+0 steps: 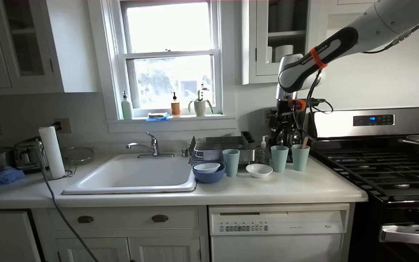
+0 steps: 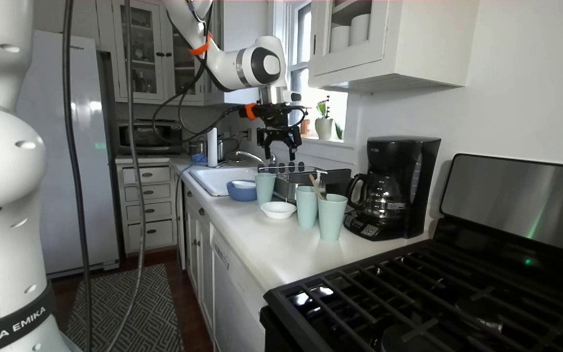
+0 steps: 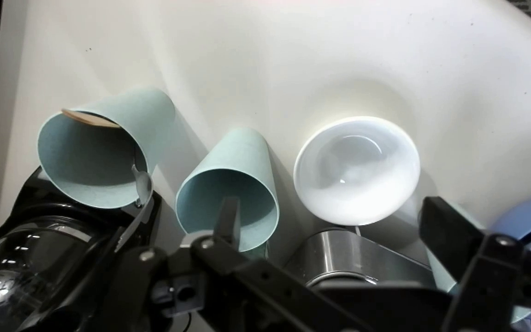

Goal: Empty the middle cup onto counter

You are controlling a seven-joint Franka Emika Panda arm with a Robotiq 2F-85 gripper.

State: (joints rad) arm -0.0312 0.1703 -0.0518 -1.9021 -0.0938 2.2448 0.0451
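Note:
The middle cup, a pale teal tumbler, stands upright on the pale counter in both exterior views [image 1: 279, 160] [image 2: 307, 208]. In the wrist view the middle cup [image 3: 242, 145] shows its open mouth, and a finger covers part of it; no contents show inside. The off-white counter [image 1: 238, 193] also shows in the wrist view [image 3: 293, 55]. My gripper [image 2: 279, 155] is open and empty, pointing down above the cups and the drying rack. In the wrist view the open jaws [image 3: 332, 203] span the space between the middle cup and another teal cup [image 3: 440, 272], with a white bowl showing between the fingertips.
A teal cup [image 2: 333, 220] with utensils stands close beside the middle cup. A white bowl [image 3: 357, 173] lies on its other side, then another teal cup and a blue bowl [image 1: 209, 177]. The coffee maker [image 2: 403, 188] and drying rack [image 1: 220, 142] stand behind. The stove [image 2: 408, 298] adjoins.

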